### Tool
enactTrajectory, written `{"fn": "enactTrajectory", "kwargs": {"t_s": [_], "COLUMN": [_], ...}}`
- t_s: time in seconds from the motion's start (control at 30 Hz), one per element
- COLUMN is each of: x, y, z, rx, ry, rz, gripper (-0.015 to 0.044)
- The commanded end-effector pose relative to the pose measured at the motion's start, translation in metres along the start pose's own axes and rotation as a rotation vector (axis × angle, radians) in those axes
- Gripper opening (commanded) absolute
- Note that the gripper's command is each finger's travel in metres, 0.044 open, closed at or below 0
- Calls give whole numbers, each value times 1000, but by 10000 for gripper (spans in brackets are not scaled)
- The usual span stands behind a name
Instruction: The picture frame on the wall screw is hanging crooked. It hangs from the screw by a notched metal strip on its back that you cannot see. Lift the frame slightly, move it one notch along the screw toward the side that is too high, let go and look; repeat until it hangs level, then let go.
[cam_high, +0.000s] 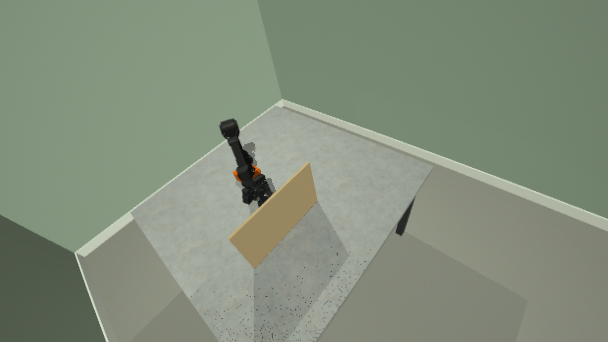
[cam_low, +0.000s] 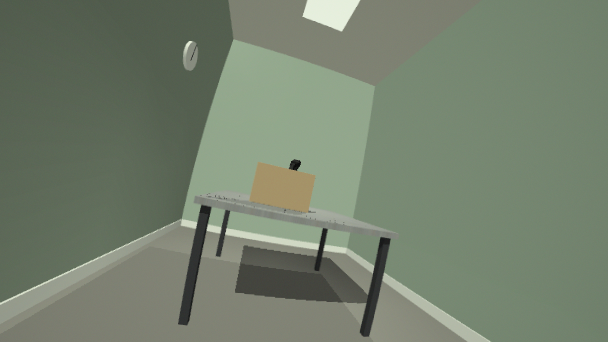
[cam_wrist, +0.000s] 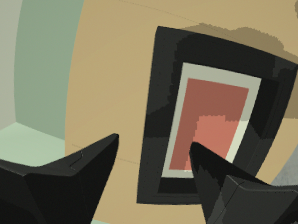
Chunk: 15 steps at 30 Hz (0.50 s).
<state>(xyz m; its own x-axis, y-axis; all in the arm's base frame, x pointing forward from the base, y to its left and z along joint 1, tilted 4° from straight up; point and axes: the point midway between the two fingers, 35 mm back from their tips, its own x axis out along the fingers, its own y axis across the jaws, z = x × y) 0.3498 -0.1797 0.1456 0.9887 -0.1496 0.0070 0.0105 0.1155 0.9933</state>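
The picture frame (cam_wrist: 161, 75) hangs on the front of the tan upright board (cam_high: 282, 217) (cam_low: 280, 187) (cam_wrist: 105, 75). It has a black border, a white mat and a red picture, and looks tilted in the wrist view. The top and exterior views see only the board's back, so the frame is hidden there. The screw and notched strip are hidden. My gripper (cam_high: 267, 198) (cam_wrist: 155, 143) is open and empty, close to the board. In the wrist view the left fingertip is over bare board left of the frame, and the right fingertip overlaps the red picture.
The board stands upright on the grey table (cam_high: 200, 240) (cam_low: 350, 223). The black arm (cam_high: 237, 152) (cam_low: 295, 164) reaches toward the board's front side. Its shadow falls over the frame's top and the board. A round clock (cam_low: 190, 55) is on the dark wall.
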Motion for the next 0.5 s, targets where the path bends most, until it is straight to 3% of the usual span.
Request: {"fn": "enactTrajectory", "kwargs": {"t_s": [0.0,0.47], "x": [9,27], "y": [-1,0], "z": [1,0], "rx": [5,5], "ry": [-3,-3], "rz": [-1,0], "gripper": [260,260]}}
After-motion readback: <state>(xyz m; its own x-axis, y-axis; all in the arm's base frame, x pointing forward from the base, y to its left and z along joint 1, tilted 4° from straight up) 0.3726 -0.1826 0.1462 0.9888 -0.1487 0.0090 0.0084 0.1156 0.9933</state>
